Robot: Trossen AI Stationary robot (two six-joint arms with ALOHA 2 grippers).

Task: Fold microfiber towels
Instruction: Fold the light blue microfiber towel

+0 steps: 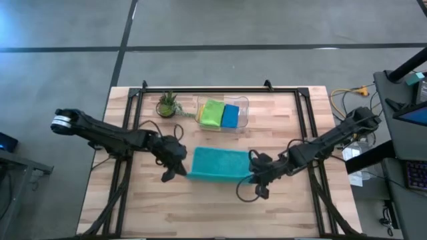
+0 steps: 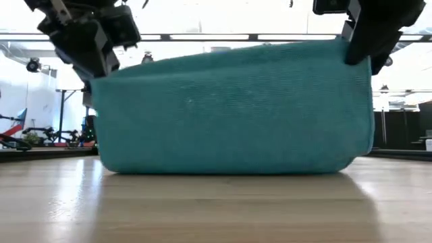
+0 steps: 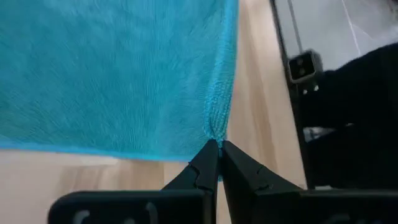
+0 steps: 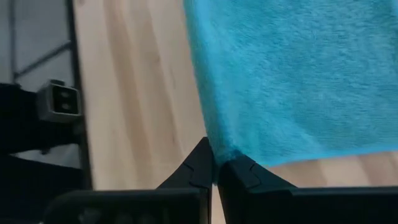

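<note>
In the middle of the high view the teal towel (image 1: pixel 220 163) stretches left to right between both grippers, left gripper (image 1: pixel 179 168) and right gripper (image 1: pixel 255 177) each pinched shut on a near corner.

Three microfiber towels are showing: one teal towel (image 1: pixel 220 163) at the centre of the high frame, and a lime green towel (image 1: pixel 212 113) and a blue towel (image 1: pixel 230 116) above it. One clear plastic bin (image 1: pixel 244 103) is sitting there, one potted plant (image 1: pixel 167 105) left of it. Two arms are reaching in, with one left gripper (image 1: pixel 168 175) and one right gripper (image 1: pixel 260 192).
</note>
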